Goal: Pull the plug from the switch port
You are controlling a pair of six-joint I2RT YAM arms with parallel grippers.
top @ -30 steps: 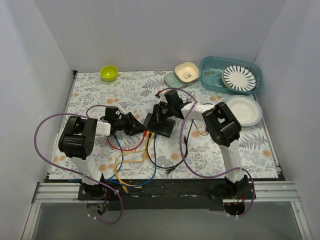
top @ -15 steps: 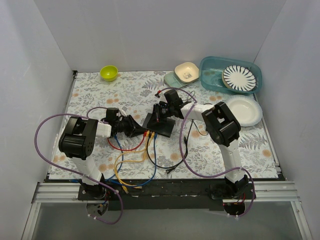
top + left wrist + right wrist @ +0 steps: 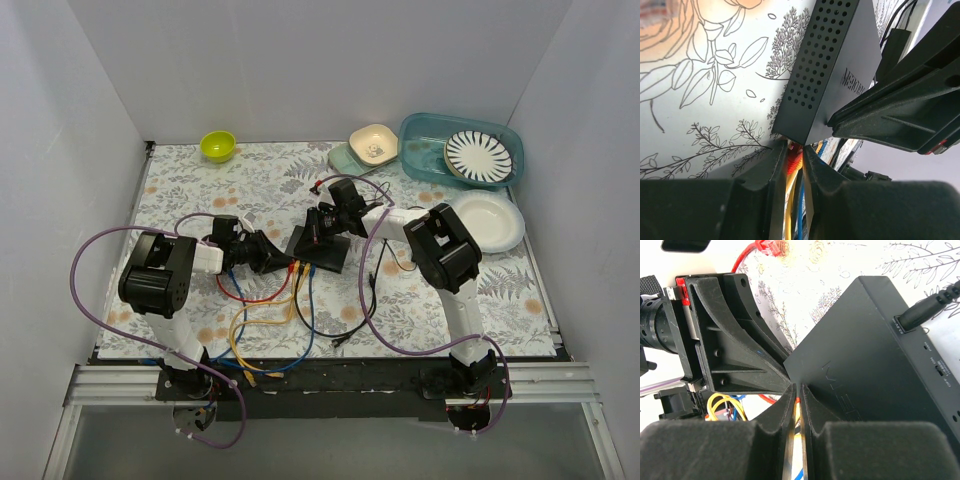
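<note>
The switch (image 3: pixel 330 258) is a flat black box mid-table, with red, yellow, blue and black cables running from its near edge. My left gripper (image 3: pixel 287 262) lies low at the switch's left front corner. In the left wrist view it (image 3: pixel 794 150) is shut on the red plug (image 3: pixel 793 161), which sits right at the switch's (image 3: pixel 835 65) port edge. My right gripper (image 3: pixel 315 235) rests on top of the switch. In the right wrist view its jaws (image 3: pixel 799 387) are shut and empty at the corner of the switch (image 3: pixel 865 370), opposite my left gripper (image 3: pixel 787 376).
Loose cables (image 3: pixel 250 320) loop toward the near edge. A power lead (image 3: pixel 925 310) plugs into the switch's back, and a free red plug (image 3: pixel 765 246) lies beyond. At the back are a green bowl (image 3: pixel 218 146), beige bowl (image 3: pixel 374 143), teal tub (image 3: pixel 425 165) and white plate (image 3: pixel 487 220).
My left gripper has crept slightly right toward the switch. The right gripper and the switch have not visibly moved.
</note>
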